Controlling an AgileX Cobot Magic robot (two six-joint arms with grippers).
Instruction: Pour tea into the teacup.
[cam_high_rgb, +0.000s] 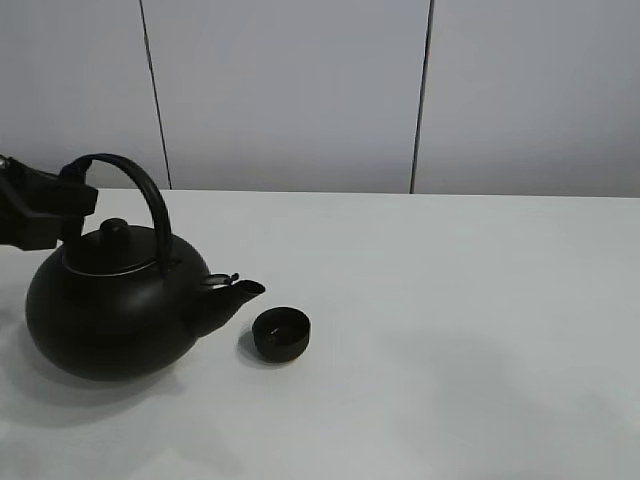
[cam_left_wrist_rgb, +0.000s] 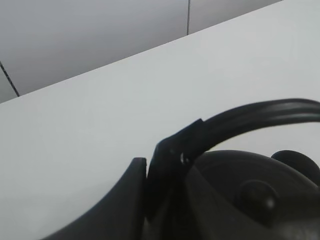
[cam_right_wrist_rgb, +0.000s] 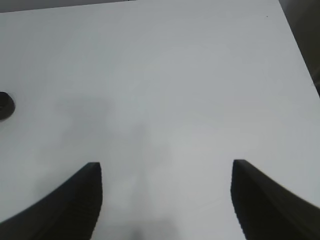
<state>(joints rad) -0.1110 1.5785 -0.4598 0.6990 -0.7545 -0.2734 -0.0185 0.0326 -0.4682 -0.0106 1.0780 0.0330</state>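
L side first: my left claw (cam_left_wrist_rgb: 150, 167) is pinched narrow on the arched black handle (cam_left_wrist_rgb: 250, 117) of the big round black kettle (cam_high_rgb: 110, 315), gripping near the handle's left end. In the high view the claw comes in from the left frame edge. Kettle is at the near left of the white table (cam_high_rgb: 470, 330), upright, lid knob on top. Can't tell whether its base bears on the table. Its short spout (cam_high_rgb: 238, 290) points right.

The small, low, matte black round teacup (cam_high_rgb: 280, 334) stands on the table just right of the spout tip and a bit nearer, mouth up, apart from the kettle.

R side: right claw (cam_right_wrist_rgb: 165, 167) is spread wide w/ nothing btwn the fingers, over plain tabletop. The teacup shows only at the edge of that wrist view, well apart from the claw.

Room: right of the teacup it's open white surface out to the frame edge. Table's far edge meets the pale panelled wall (cam_high_rgb: 300, 90), well behind the kettle. Near edge is out of frame. A table edge also shows in the R wrist view, well apart from the fingers.
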